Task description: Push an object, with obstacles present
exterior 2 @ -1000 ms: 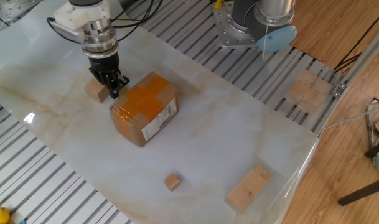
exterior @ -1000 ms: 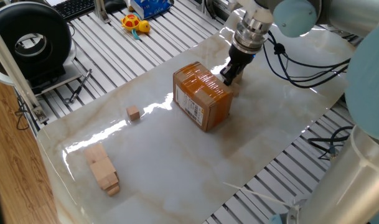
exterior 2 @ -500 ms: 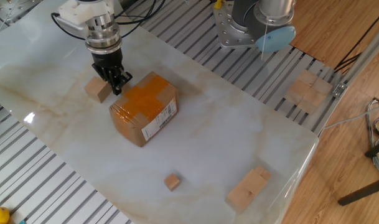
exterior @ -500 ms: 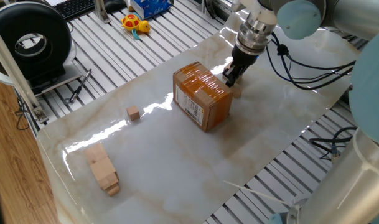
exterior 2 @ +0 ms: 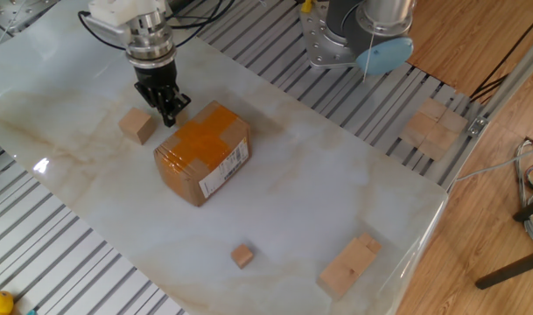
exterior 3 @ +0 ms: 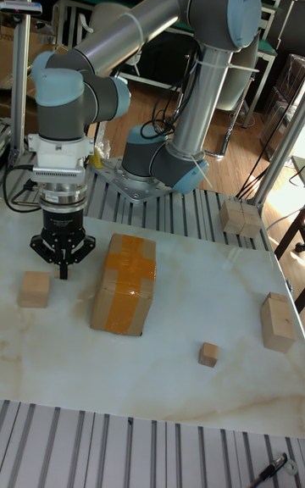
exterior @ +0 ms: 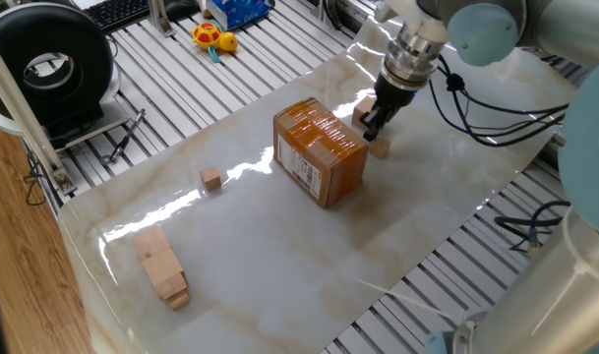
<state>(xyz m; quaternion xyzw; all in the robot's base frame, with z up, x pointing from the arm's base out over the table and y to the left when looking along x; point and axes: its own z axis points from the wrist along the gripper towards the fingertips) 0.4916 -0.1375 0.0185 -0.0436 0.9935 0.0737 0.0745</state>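
Note:
The object, a small light-tan cube (exterior: 211, 178) (exterior 2: 241, 255) (exterior 3: 208, 354), lies alone on the white table, far from the arm. My gripper (exterior: 371, 126) (exterior 2: 170, 116) (exterior 3: 63, 266) points down at the table with its fingers together and nothing in them. It stands between the taped orange-brown cardboard box (exterior: 319, 152) (exterior 2: 202, 150) (exterior 3: 124, 282) and a bigger wooden cube (exterior 2: 136, 125) (exterior 3: 35, 289), close to the box's far corner. In one fixed view only an edge of the bigger cube (exterior: 381, 148) shows behind the gripper.
Long stacked wooden blocks (exterior: 161, 265) (exterior 2: 349, 264) (exterior 3: 277, 321) lie near one table corner. More wooden blocks (exterior 2: 432, 127) (exterior 3: 239, 218) rest on the slatted frame beside the table. The arm's base (exterior 2: 336, 39) and cables (exterior: 476, 113) stand at the table's edge.
The gripper has slid a short way off the bigger cube and along the box's far side. The box and all the wooden blocks stay where they were.

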